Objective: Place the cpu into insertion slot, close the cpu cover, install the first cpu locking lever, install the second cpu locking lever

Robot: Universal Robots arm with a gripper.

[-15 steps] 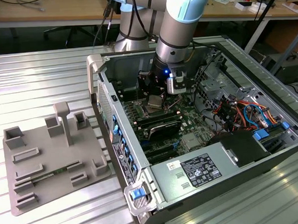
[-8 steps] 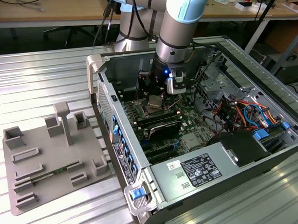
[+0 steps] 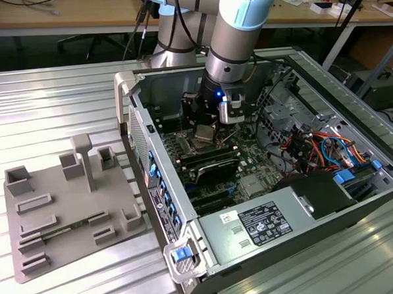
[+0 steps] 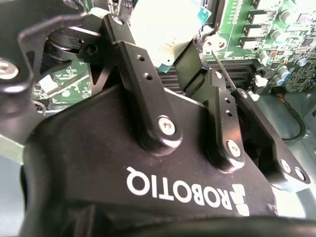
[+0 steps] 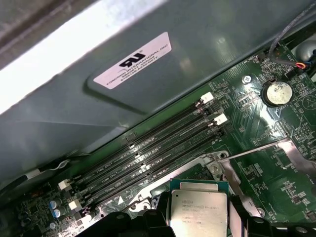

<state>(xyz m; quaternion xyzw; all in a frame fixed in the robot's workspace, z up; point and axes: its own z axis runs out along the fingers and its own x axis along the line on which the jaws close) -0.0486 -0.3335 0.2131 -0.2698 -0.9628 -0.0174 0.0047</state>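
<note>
My gripper [image 3: 207, 120] is inside the open computer case, shut on the cpu [image 3: 204, 133]. In the first wrist view the cpu [image 5: 198, 212] shows its silvery-grey top and greenish rim between the black fingers [image 5: 159, 217] of the gripper [image 5: 197, 219]. In the second wrist view the same chip [image 4: 165, 27] is pinched flat in the gripper [image 4: 163, 42]. It hangs just above the insertion slot, whose silvery metal rim [image 5: 215, 159] shows beside the chip; the recess itself is hidden. A thin locking lever [image 5: 256, 149] stands out from the socket. I cannot make out the cpu cover for certain.
Long black memory slots [image 5: 148, 153] run next to the socket, under the case's grey wall [image 5: 123, 98]. A coin battery [image 5: 278, 92] sits on the green board. The power supply [image 3: 266, 222] and coloured cables [image 3: 315, 147] fill the case's near end. A grey fixture tray [image 3: 61, 207] lies on the table.
</note>
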